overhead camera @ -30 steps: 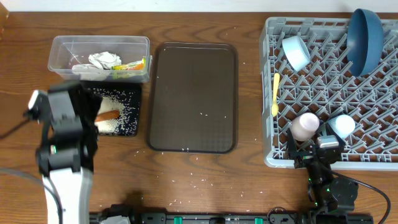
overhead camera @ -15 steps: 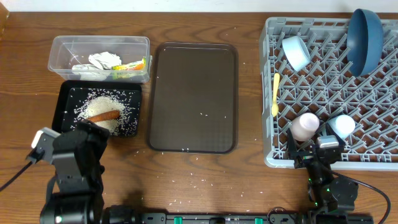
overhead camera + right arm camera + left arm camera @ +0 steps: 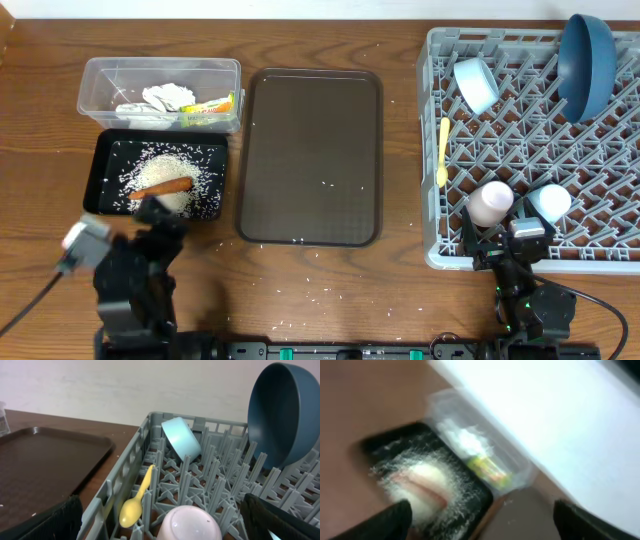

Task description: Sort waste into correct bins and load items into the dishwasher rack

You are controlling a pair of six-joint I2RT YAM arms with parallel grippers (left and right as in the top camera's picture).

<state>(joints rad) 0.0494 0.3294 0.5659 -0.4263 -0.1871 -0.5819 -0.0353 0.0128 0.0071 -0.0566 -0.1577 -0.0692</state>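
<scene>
The wooden table (image 3: 400, 290) is being taken up at its right end by the grey dishwasher rack (image 3: 530, 150). The middle is being occupied by the dark brown serving tray (image 3: 310, 150), on which only a few stray grains are being carried.

The left gripper (image 3: 155, 212) is being held high, just beside the near edge of the black tray (image 3: 105, 165). In the blurred left wrist view its fingers (image 3: 395, 520) are being kept wide apart with nothing between them. The right gripper (image 3: 505, 238) is being held over the rack, just inside its near wall, spread wide and gripping nothing, with the pink cup (image 3: 490, 203) lying ahead of it inside the rack.

The clear tub (image 3: 160, 70) is being kept at the far left, with the black tray touching or nearly touching its near side.

The dark blue bowl (image 3: 587, 60) is being propped on edge in the far right corner of the rack. The light blue bowl (image 3: 476, 83) is being held tilted among the pegs at the far left. The light blue cup (image 3: 549, 202) is being kept beside the pink one at the near edge. The pale yellow spoon (image 3: 443, 150) is being carried on the lattice along the left wall.

The crumpled tissue (image 3: 165, 97) and snack wrapper (image 3: 210, 103) are being held in the tub. The carrot (image 3: 165, 187) is being borne on the rice heap (image 3: 180, 165) in the black tray. Loose grains (image 3: 300, 240) are being left scattered on the table near the brown tray.
</scene>
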